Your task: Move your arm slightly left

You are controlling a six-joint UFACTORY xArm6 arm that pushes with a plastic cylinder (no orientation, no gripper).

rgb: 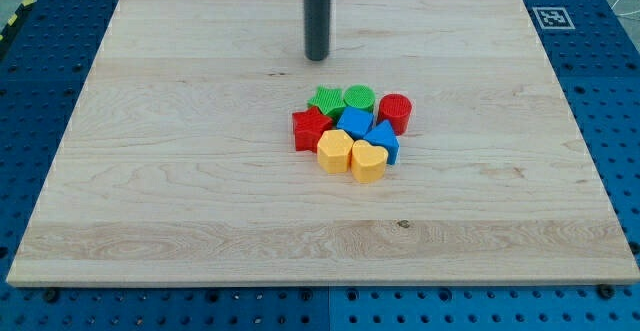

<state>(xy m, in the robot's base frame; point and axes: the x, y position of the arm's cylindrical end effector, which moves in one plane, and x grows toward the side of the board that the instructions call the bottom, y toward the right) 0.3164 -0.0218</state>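
My tip (317,57) is the lower end of a dark rod coming down from the view's top, a little left of centre. It stands apart from the blocks, above them in the view. The blocks sit packed in one cluster near the board's middle: a green star (324,99), a green cylinder (359,97), a red cylinder (395,112), a red star (311,129), a blue cube (355,122), a blue triangular block (383,138), a yellow hexagonal block (334,151) and a yellow heart (367,160).
The wooden board (180,171) lies on a blue pegboard table (620,91). A black-and-white marker tag (552,17) sits off the board's top right corner.
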